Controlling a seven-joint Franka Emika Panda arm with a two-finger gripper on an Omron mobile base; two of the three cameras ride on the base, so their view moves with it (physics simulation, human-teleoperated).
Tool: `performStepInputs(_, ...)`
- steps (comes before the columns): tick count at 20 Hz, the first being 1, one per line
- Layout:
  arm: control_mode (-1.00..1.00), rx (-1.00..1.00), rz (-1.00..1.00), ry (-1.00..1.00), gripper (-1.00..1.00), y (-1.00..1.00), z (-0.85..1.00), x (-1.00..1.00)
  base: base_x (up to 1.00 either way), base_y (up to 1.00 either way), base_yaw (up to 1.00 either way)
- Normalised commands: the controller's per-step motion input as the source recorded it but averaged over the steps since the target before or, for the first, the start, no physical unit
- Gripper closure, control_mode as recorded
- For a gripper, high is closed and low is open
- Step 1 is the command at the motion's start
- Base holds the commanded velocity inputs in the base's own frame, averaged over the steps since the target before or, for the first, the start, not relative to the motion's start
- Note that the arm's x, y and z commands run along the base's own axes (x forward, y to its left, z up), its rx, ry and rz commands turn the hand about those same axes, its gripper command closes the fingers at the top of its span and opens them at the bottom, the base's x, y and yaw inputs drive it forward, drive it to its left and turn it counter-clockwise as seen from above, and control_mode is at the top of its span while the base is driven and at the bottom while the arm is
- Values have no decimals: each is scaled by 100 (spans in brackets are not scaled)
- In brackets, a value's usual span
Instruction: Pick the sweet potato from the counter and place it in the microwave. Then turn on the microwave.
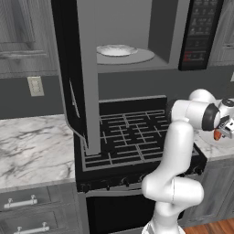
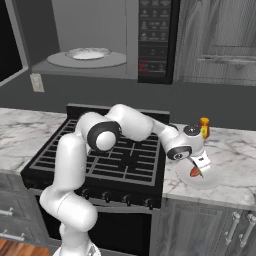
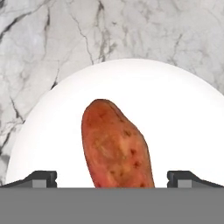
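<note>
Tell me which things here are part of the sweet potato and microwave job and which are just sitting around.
Part of the job:
sweet potato, on the white plate
open gripper straddling it
counter
microwave, door open

Just lying about:
orange bottle
stovetop
wall outlet

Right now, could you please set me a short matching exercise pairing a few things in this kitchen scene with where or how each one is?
Things:
1. sweet potato
2. microwave
3. orange bottle
4. hand

Places or states:
A. door swung open
B. lying on a white plate
C. open, fingers either side of the tuber
D. standing on the counter behind the plate

Pairs: 1-B, 2-A, 3-D, 4-C
</note>
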Motion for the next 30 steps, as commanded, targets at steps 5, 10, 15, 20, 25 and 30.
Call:
performStepInputs(5, -100, 0, 0, 0, -100, -11, -9, 11, 0, 0, 0)
performStepInputs(10, -100, 0, 0, 0, -100, -11, -8, 7, 0, 0, 0)
performStepInputs(15, -100, 0, 0, 0, -100, -6, -9, 4, 0, 0, 0)
performStepInputs(20, -100, 0, 0, 0, -100, 0, -14, 0, 0, 0, 0)
performStepInputs(25, -100, 0, 0, -1, 100, 0, -10, 0, 0, 0, 0)
performStepInputs(30, -100, 0, 0, 1, 100, 0, -4, 2, 0, 0, 0)
